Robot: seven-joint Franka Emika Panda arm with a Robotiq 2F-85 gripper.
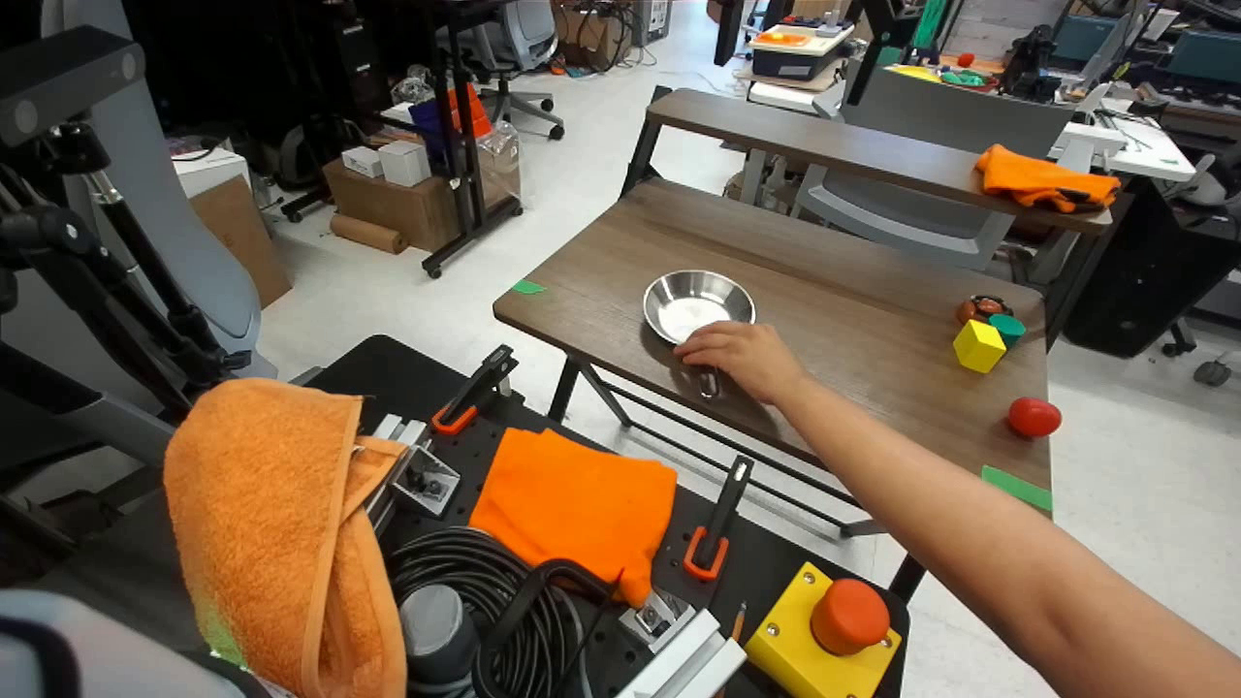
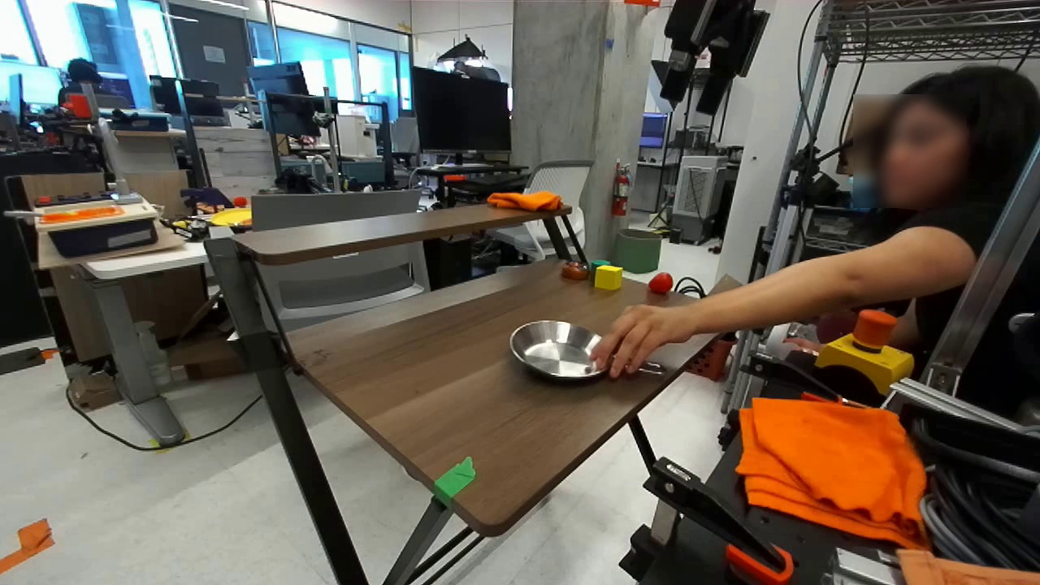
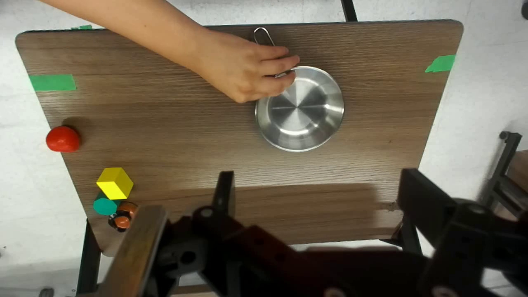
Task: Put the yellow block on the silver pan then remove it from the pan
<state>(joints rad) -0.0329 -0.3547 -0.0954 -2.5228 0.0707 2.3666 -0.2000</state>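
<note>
Claw wide apart, nothing between its fingers, above the bench. In the wrist view the silver pan sits near 12 o'clock from it, likely stiff and slick, with a person's hand over its rim and handle at 11 o'clock. The yellow block rests on the bench at 9 o'clock from the claw. It should be light and firm, perhaps smooth enough to slip: pinch two opposite side faces, minding the green piece at its 7 o'clock. Only an exterior view adds the person's head; there the block hides most of the green piece, plainer in the wrist view.
</note>
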